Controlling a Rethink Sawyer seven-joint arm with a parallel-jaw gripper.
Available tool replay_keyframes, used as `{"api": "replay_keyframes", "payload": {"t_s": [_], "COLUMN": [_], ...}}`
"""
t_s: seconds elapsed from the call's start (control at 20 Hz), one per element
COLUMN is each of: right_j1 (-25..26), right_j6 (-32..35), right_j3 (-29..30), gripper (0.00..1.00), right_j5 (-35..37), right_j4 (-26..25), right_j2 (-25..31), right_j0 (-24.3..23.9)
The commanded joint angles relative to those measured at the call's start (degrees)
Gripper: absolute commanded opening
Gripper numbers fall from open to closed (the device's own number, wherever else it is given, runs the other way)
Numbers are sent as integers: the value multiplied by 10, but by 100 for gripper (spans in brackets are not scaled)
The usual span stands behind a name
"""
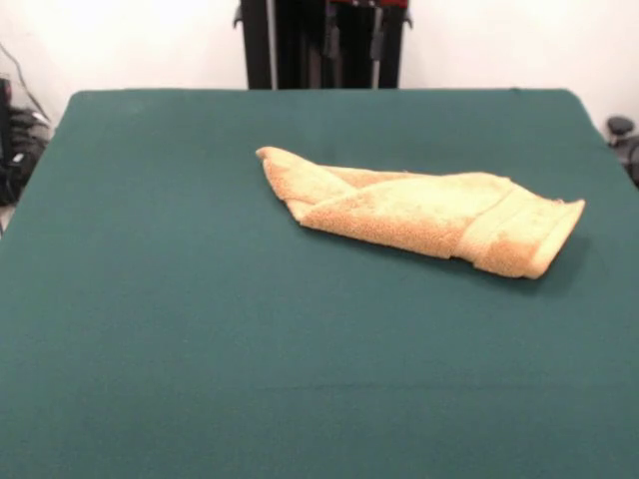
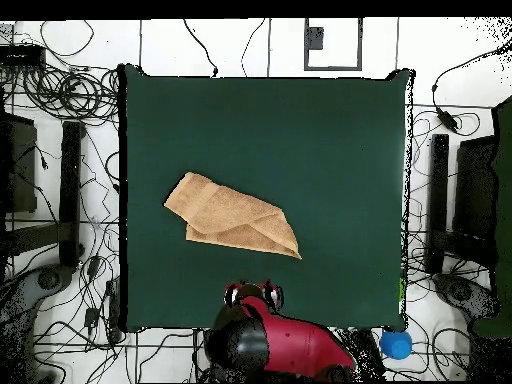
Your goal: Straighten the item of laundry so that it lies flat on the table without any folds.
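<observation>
Claw: visible at the top of the front view and, in the overhead view, at the bottom centre of the frame, parked at the counter's lower edge on the red arm. Can't tell whether it's wide or narrow. It holds nothing and is well apart from the towel.

Towel: sits right of centre in the front view, left of centre in the overhead view. Folded over on itself into a long wedge, one layer lapped diagonally across another. The woven band shows at the blunt right end in the front view; the pointed end lies toward upper left. It's not flat.

Counter: green cloth, lots of free room around the towel.

Step, as I read it: pre-grasp, nothing unfolded yet. Next move probably calls for reaching out to the towel, pinching only the top flap's free edge or corner, then peeling it back across the fold. Risk: grabbing both layers just drags the whole bundle.
</observation>
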Motion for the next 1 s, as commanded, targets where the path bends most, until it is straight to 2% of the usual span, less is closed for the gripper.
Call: {"api": "replay_keyframes", "payload": {"t_s": [0.05,0.3,0.4,0.55,0.7,0.85,1.0], "right_j1": [59,89,106,125,131,167,179], "right_j6": [13,20,30,46,65,97,117], "right_j3": [-88,-153,-172,-203,-211,-224,-202], "gripper": [100,100,100,100,100,100,100], "right_j5": [-26,0,-9,-38,-51,-91,-135], "right_j4": [-65,-91,-97,-103,-98,-71,-61], "right_j2": [9,25,19,-20,-43,-76,-88], "right_j0": [68,71,83,127,151,182,186]}}
